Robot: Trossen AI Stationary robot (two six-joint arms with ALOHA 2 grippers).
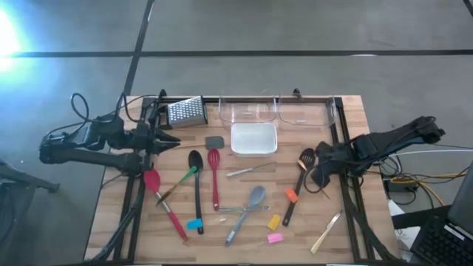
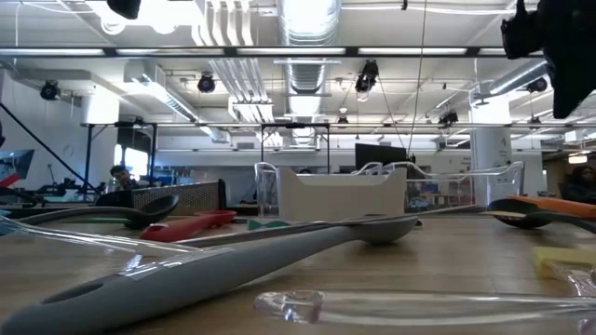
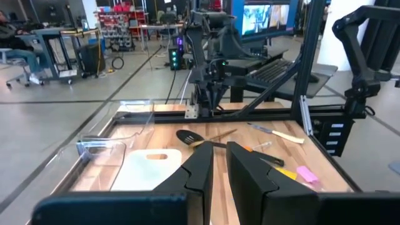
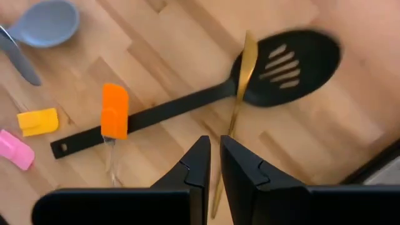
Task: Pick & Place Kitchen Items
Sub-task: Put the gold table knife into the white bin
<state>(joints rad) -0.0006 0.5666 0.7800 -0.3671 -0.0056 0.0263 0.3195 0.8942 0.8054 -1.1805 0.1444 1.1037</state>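
**Two claws nearly closed, both empty**

Two arms flank the table [image 1: 111, 222]. The right claw [image 4: 214, 164] hangs over the slotted black spoon [image 4: 294, 59], its fingers almost together and holding nothing; a thin wooden stick [image 4: 240, 81] lies across the spoon's neck. The left claw [image 3: 220, 164], also nearly shut and empty, hovers at the table's left edge.

Counted from above: two red spatulas [image 1: 213, 177], two black spoons [image 1: 196, 177], one grey spoon [image 1: 247, 210], one orange piece [image 1: 291, 195], one yellow [image 1: 273, 221], one pink [image 1: 275, 238], one blue [image 1: 194, 224]. The low view shows the utensils only partly, cut off at its edges.
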